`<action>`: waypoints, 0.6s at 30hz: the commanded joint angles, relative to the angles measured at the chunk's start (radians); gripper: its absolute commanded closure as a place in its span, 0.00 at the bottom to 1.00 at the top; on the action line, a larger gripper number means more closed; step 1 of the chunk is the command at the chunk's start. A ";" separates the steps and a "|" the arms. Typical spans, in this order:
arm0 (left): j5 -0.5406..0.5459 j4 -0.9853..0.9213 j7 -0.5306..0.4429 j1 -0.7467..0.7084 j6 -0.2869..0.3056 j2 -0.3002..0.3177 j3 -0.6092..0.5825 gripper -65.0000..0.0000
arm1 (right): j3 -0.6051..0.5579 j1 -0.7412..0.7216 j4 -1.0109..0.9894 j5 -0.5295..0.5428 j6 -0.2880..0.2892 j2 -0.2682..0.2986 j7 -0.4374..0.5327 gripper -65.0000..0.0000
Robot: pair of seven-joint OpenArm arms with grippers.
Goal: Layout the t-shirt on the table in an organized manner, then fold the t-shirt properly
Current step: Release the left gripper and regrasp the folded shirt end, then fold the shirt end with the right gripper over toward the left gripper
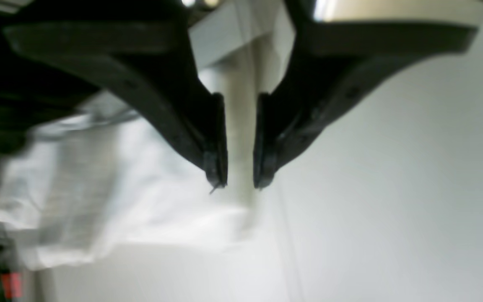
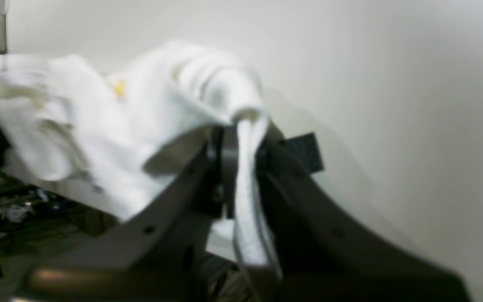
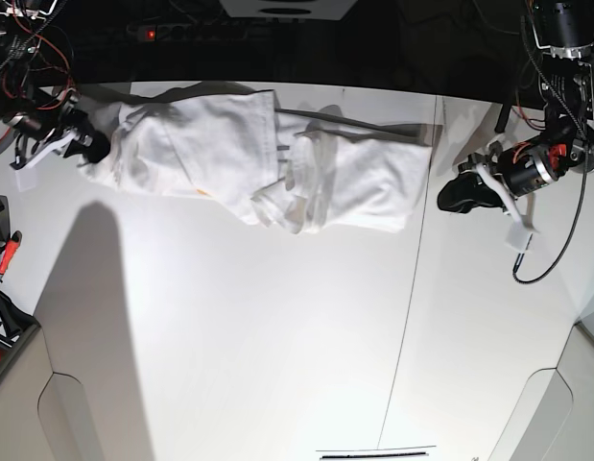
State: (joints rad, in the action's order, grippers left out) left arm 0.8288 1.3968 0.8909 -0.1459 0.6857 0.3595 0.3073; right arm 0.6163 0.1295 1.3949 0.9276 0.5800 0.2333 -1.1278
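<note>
T-shirt (image 3: 249,163) lies bunched in a long rumpled band along the far edge of the table (image 3: 277,365). Beside its end toward the table's right edge, the left gripper (image 1: 240,184) hangs parted, holding nothing. At the opposite end, the right gripper (image 2: 241,167) pinches a fold of cloth.
</note>
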 commanded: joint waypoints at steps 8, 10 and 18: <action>0.000 -0.032 -0.031 0.010 0.012 -0.036 -0.101 0.83 | -0.016 -0.013 0.307 0.135 0.011 -0.118 -0.085 1.00; -0.021 -0.032 -0.031 0.010 0.012 -0.045 -0.132 0.83 | -0.050 -0.013 0.385 0.134 0.011 -0.172 -0.085 1.00; -0.038 -0.032 -0.035 0.013 0.012 -0.052 -0.164 0.83 | -0.336 -0.013 0.483 -0.044 0.007 -0.325 0.038 1.00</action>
State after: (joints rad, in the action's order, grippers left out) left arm 0.7746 1.3518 0.8669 -0.1436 0.6857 0.2977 0.1387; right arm 0.2775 0.1242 1.8606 0.8459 0.5835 -0.0917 -1.1118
